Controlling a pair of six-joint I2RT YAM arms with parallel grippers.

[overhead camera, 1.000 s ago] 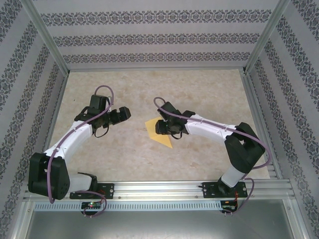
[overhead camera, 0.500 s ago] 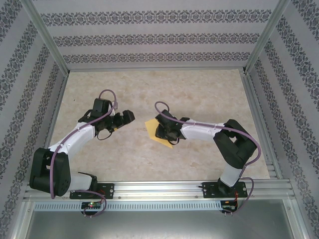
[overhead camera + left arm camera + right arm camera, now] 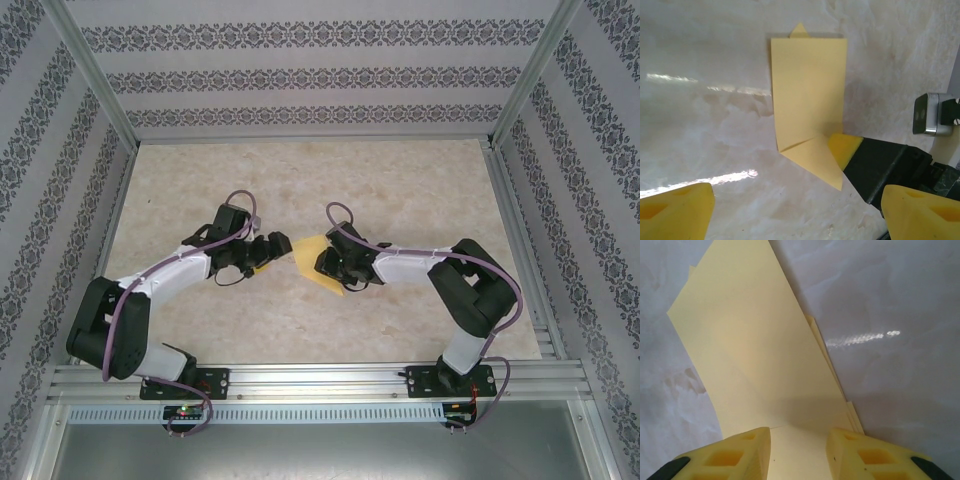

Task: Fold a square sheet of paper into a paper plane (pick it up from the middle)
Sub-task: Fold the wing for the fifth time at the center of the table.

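Your paper point(image 3: 305, 252) is a plain yellow-orange sheet, already folded and not yet a dart. It lies flat near the middle of the table point(image 3: 400, 180), between the two arms.

From the left wrist you see the paper point(image 3: 807, 100) as a tall strip with straight sides. A tiny triangular tip pokes out beyond its far edge. At the near end a triangular flap is turned over along a slanted crease. The same view shows one yellow fingertip point(image 3: 844, 147) of the other arm touching the paper's edge right beside that flap.

The right wrist gives you what the left wrist cannot: the paper point(image 3: 755, 355) seen close, with several thin layers stepping out along its right edge. It runs under the right pincer point(image 3: 797, 450), whose fingers stand apart with bare paper showing in the gap between them, so they clamp nothing.

Your left pincer point(image 3: 797, 212) is spread wide, with table and nothing else between its fingers.

From above, the left pincer point(image 3: 275, 247) sits just beside the paper's left edge, and the right pincer point(image 3: 325, 265) sits on top of the paper.
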